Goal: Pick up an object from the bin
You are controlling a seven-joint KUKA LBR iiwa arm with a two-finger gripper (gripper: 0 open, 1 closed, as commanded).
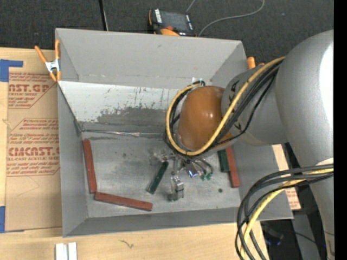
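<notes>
Grey bin (116,164): the arm (303,102) stands low over the middle of the floor, its gripper (174,179) just beside a dark green bar (158,177). Whether the gripper is spread or closed cannot be told. Judged step: approach, nothing seen held; the next move calls for straddling the bar, closing and lifting clear.

Dark green stick (158,176), seemingly flat, mid-bin

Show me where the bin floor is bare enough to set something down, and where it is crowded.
The bin floor is bare between the left red-brown stick, the front red-brown stick and the dark green stick. It is crowded in the middle around the gripper and on to the right red-brown stick.
</notes>
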